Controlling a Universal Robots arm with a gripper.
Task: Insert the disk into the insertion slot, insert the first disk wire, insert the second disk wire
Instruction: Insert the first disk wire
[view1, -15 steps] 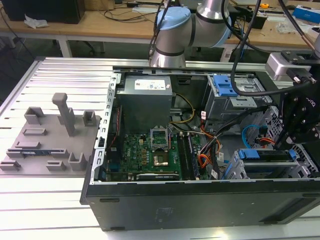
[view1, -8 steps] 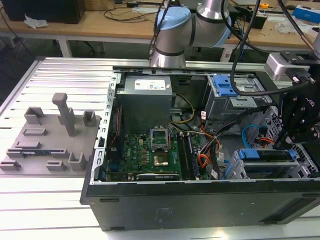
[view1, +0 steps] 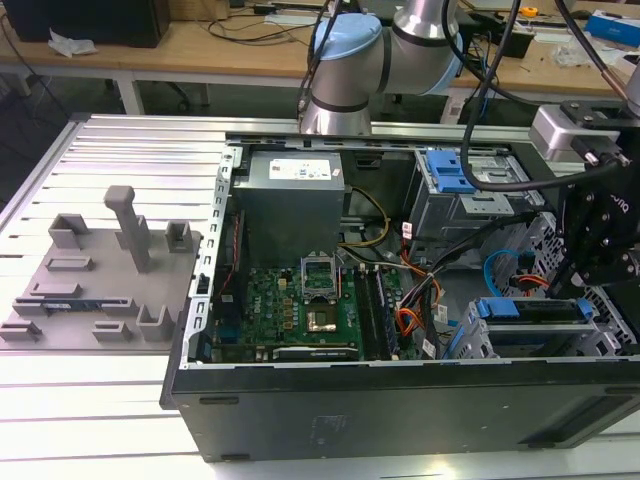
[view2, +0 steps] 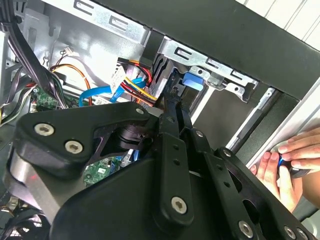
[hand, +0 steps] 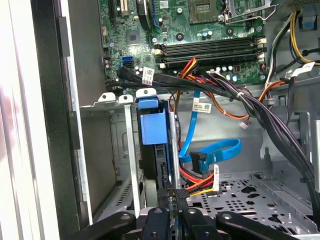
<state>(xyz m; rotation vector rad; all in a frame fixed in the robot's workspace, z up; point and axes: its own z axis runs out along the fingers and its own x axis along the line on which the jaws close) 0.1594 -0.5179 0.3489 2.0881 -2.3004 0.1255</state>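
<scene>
1. Open case (view1: 400, 400) lay on its side on the worktop (view1: 100, 400). The gripper (hand: 174, 192) was down inside it, at the exterior view's right
2. Disk (view1: 530, 318) sat in the slot (hand: 117, 145), its blue carrier flush with the cage mouth; by the look of it the first step was done
3. In the first wrist view the disk stood on edge. Its long axis ran straight away from the fingers (hand: 170, 205), so the tips met its near end with the blue carrier handle at the far end
4. Fingers were clenched, with no gap showing in either wrist view. A black connector (hand: 182, 192) on red, yellow and black wires sat right at the tips, against the disk's end. I could not tell whether it was pinched or only touched, nor whether it was seated
5. Blue cable (hand: 215, 151) looped just beside the disk, on the connector's side. Its plug (hand: 200, 162) hung loose, near the disk's end but apart from it; judged not yet plugged in
6. A person's hand (view2: 287, 160) rested at the case's outer edge, well apart from the fingers
</scene>
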